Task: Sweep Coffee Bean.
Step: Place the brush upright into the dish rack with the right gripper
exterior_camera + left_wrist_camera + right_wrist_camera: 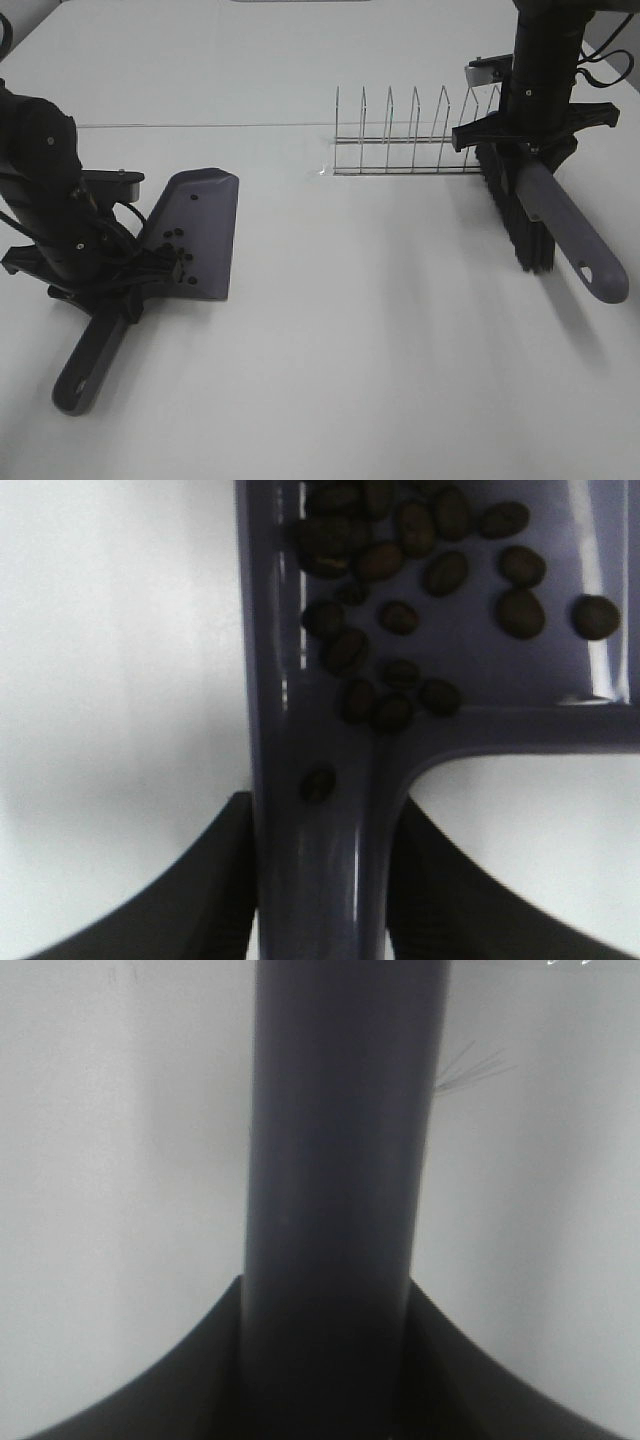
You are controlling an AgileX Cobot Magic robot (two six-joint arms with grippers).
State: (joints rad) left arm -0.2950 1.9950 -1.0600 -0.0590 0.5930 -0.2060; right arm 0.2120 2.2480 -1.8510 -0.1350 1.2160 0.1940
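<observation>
The grey dustpan (195,235) lies on the white table at the left. Several dark coffee beans (178,250) sit inside it near its handle end; they show close up in the left wrist view (400,580). My left gripper (118,290) is shut on the dustpan handle (320,880). My right gripper (528,150) is shut on the grey handle (340,1160) of a brush (565,225) with black bristles (515,215), held at the right, far from the dustpan.
A wire dish rack (415,135) stands at the back, just left of the brush. The table's white surface (380,330) spans between dustpan and brush.
</observation>
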